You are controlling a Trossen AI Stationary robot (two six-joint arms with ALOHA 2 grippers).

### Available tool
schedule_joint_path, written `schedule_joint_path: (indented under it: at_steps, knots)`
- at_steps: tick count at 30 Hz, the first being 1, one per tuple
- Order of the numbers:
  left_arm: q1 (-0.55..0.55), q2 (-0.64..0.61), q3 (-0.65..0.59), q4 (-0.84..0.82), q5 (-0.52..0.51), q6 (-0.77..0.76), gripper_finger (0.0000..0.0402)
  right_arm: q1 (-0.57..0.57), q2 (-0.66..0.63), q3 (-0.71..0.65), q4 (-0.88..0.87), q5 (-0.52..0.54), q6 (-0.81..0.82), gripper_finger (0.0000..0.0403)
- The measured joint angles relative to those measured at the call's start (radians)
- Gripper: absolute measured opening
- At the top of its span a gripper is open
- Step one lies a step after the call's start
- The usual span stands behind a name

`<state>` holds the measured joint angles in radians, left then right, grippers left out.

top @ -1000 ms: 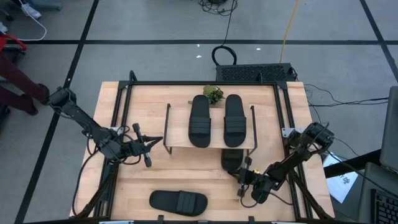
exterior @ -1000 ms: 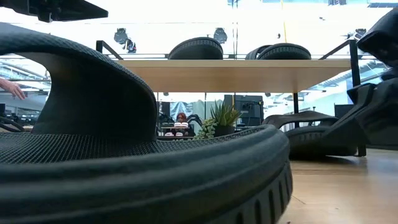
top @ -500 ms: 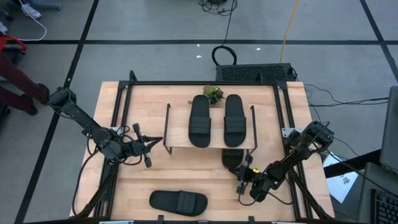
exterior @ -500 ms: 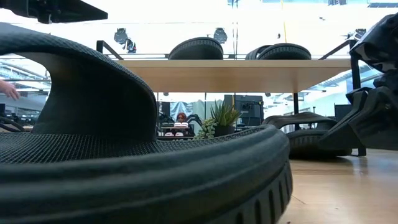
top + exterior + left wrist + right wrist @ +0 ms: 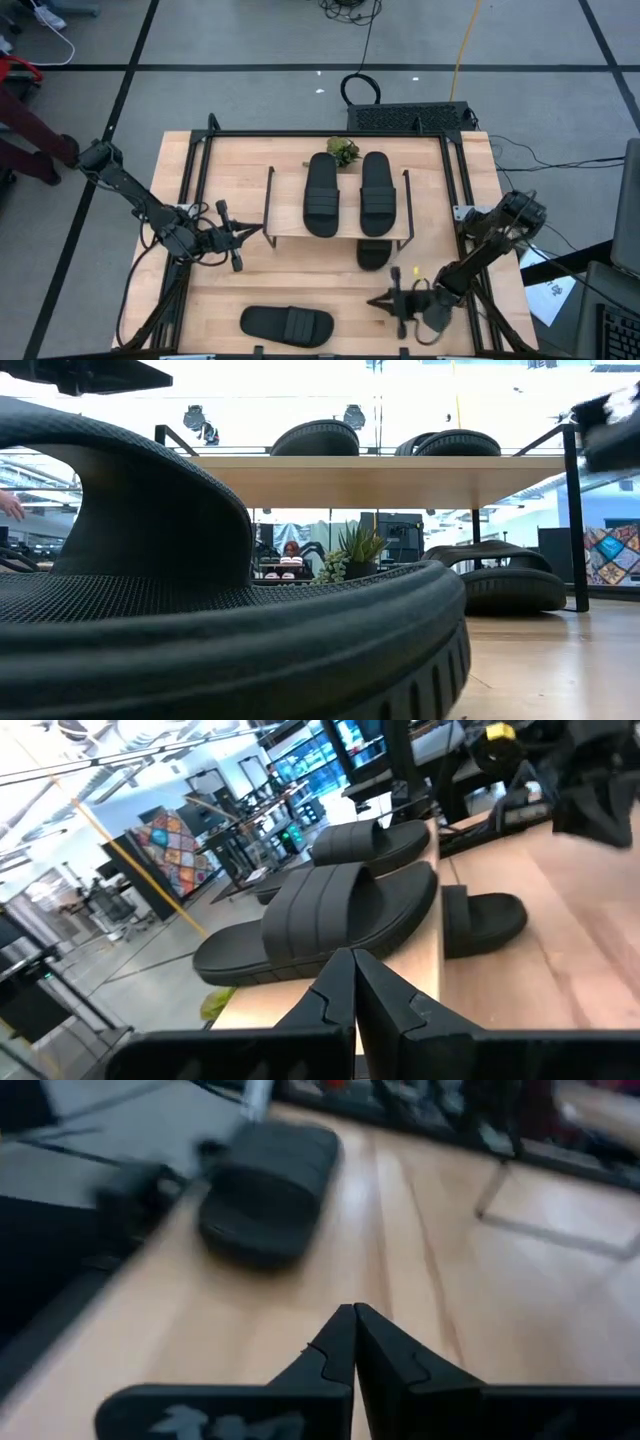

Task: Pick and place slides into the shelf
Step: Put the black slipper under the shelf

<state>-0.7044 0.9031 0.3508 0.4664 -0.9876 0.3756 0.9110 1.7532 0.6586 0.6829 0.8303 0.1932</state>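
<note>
Two black slides (image 5: pixel 322 195) (image 5: pixel 377 193) lie side by side on the shelf's light wood top board (image 5: pixel 290 215). A third slide (image 5: pixel 372 254) rests on its sole under that board, with its near end sticking out; the low view shows it (image 5: pixel 500 575) too. The fourth slide (image 5: pixel 286 325) lies flat by the table's near edge and fills the low view's foreground (image 5: pixel 200 640). My right gripper (image 5: pixel 378 300) is shut, hovers right of that slide (image 5: pixel 265 1185) and points at it. My left gripper (image 5: pixel 255 230) is shut, left of the shelf.
A small green plant (image 5: pixel 344 150) stands behind the shelf at the table's far side. The shelf's black wire sides (image 5: pixel 268 205) rise beside my left gripper. Bare wood (image 5: pixel 340 290) lies between the shelf and the near slide. A person's legs show beyond the table's left.
My right gripper has drawn back from the slide under the shelf, gone toward the table's near edge and turned its fingers toward the table's left, at the slide lying there. The slide under the shelf stays where it was. My left arm has kept still.
</note>
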Motion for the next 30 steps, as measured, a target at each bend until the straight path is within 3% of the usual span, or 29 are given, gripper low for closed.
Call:
schedule_joint_path:
  at_steps: [4,11,19,26,30]
  knots:
    - [0.000,0.000,0.000,-0.007,0.022,0.000,0.0002,0.041,-0.122,0.000,-0.015,0.004,-0.104,0.0000]
    - [0.000,0.000,0.000,-0.031,0.022,-0.023,0.0002,0.075,-0.340,0.074,-0.092,0.011,-0.435,0.0000]
    - [0.000,0.000,0.000,-0.045,0.022,-0.036,0.0002,0.024,-0.430,0.238,-0.165,0.026,-0.801,0.0000]
    - [0.000,0.000,0.000,-0.046,0.022,-0.038,0.0001,-0.144,-0.360,0.476,-0.590,0.033,-0.758,0.0000]
    - [0.000,0.000,0.000,-0.046,0.022,-0.039,0.0002,-0.212,-0.324,0.585,-0.616,0.004,-0.709,0.0000]
